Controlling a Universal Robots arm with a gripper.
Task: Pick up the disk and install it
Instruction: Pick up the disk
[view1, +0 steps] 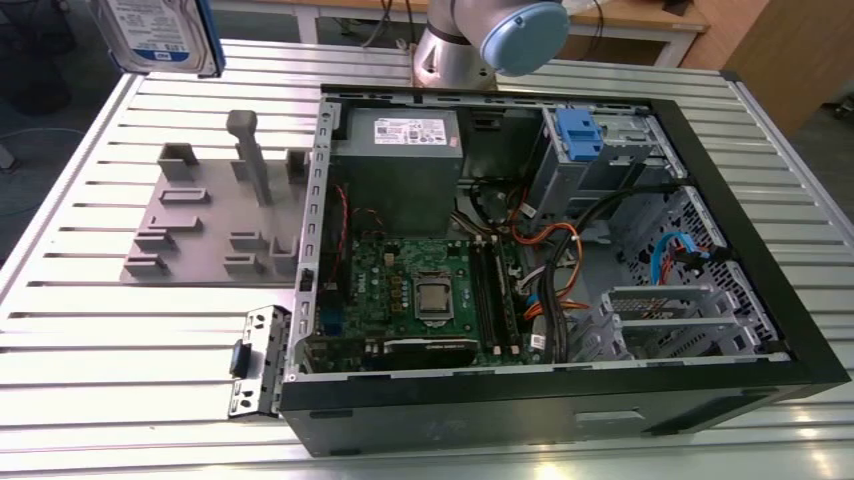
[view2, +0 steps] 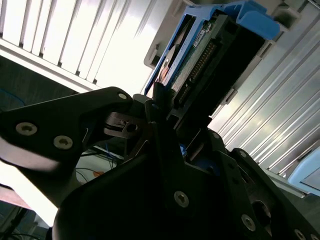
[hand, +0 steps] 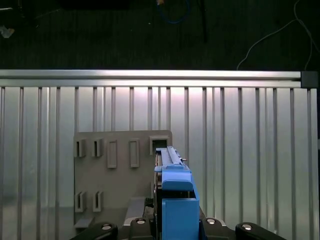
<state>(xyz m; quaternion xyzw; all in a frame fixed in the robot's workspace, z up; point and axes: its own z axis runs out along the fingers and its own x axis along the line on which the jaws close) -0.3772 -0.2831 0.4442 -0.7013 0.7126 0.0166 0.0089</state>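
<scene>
Room: dark floor with loose cords (hand: 175, 12) beyond the desk's far rail in the first wrist view. Desk (view1: 80, 330): ribbed aluminium slats, hard and ridged. Open computer case (view1: 763, 270) lies on it at the exterior view's right, board and wiring exposed, and orange cables (view1: 554, 250) loop just beside the metal drive cage (view1: 627, 150) with its blue tab (view1: 577, 130). Grey fixture plate (view1: 187, 240) sits on the slats at the exterior view's left, its slots bare. The disk (view1: 154, 35) is off the plate and in the air above the desk's far corner at the exterior view's left, well apart from the case; the first wrist view looks along its edge, blue frame nearest. Claw (view2: 167, 112): black fingers closed tight onto the disk's long side edge, nothing else held. Risks, my judgement: the grip is at one edge only, so the drive could pivot or slip and strike the slats; a tilted drive could jam at the cage mouth; the cables could snag the frame.
</scene>
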